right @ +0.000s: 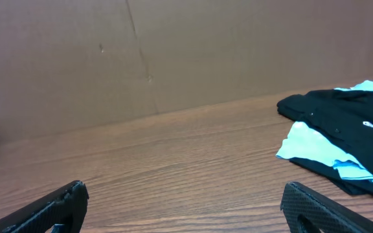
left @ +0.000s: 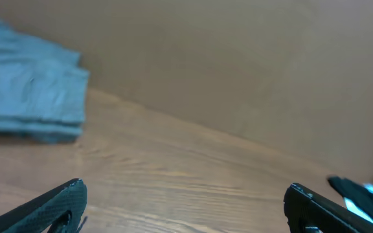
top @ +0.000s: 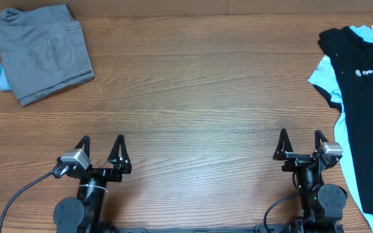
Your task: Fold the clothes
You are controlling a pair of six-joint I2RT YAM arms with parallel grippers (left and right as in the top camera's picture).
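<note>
The folded grey cloth garment [top: 43, 52] lies at eleven o'clock from the left gripper [top: 103, 140], well apart. The unfolded black polo shirt [top: 361, 84], spread over a light-blue shirt [top: 321, 72], lies at two o'clock from the right gripper [top: 300, 134]. Both grippers sit over the brown wooden table [top: 193, 97], fingers spread wide, holding nothing and touching no cloth.

left black two-finger gripper [top: 102, 150]: fingers spread, nothing between | right black two-finger gripper [top: 300, 144]: fingers spread, nothing between
</note>
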